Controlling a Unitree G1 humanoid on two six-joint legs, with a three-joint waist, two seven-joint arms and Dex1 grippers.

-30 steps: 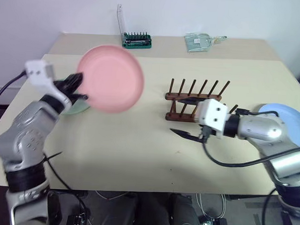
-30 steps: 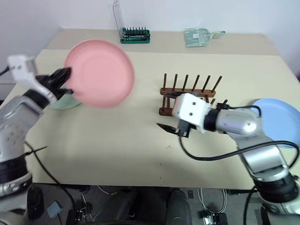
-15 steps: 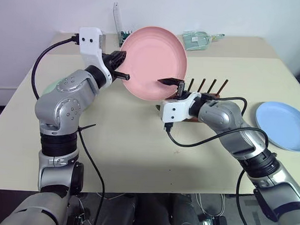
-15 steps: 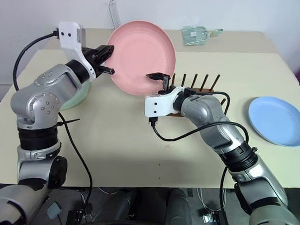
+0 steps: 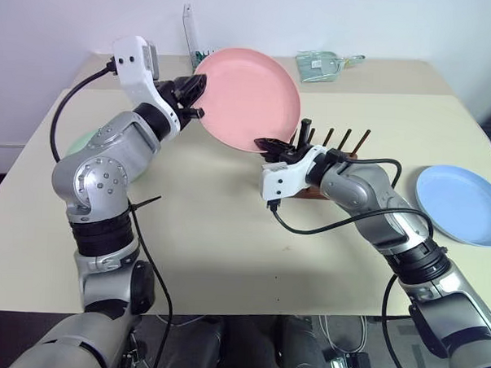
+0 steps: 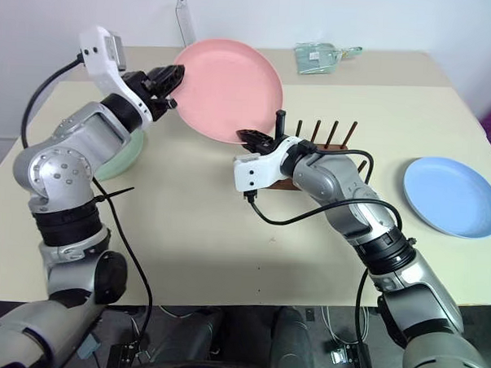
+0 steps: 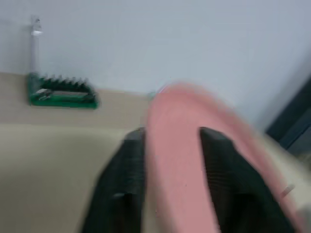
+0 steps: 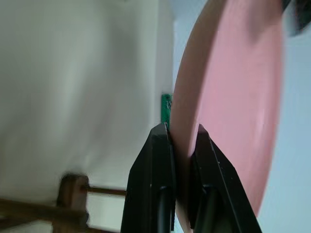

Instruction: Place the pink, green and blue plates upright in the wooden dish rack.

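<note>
The pink plate [image 5: 247,98] is held in the air, tilted on edge above the table [image 5: 227,224], between the two grippers. The right gripper [image 5: 269,144] has its two black fingers [image 8: 158,160] pressed together on the plate's lower rim, one finger on each face of the plate, as the right wrist view shows plainly. The left gripper [image 5: 194,99] meets the opposite, upper-left rim; its fingers [image 7: 124,170] straddle that rim with the pink edge running between them (the left wrist view is blurred, and whether the pads press the plate or stand slightly off it cannot be told). The wooden dish rack [image 5: 332,159] stands on the table just behind and to the right of the right gripper, its dark upright pegs rising beside the plate's lower right edge; no plate sits in it. The blue plate [image 5: 461,203] lies flat on the table well to the right of the right gripper, near the table's right edge. The green plate [image 6: 120,156] lies flat below and to the left of the left gripper, mostly hidden by the left arm. A green tool holder [image 7: 62,94] stands at the far edge of the table beyond the left gripper, and a clear packet [image 5: 324,65] lies farther right along that edge.
</note>
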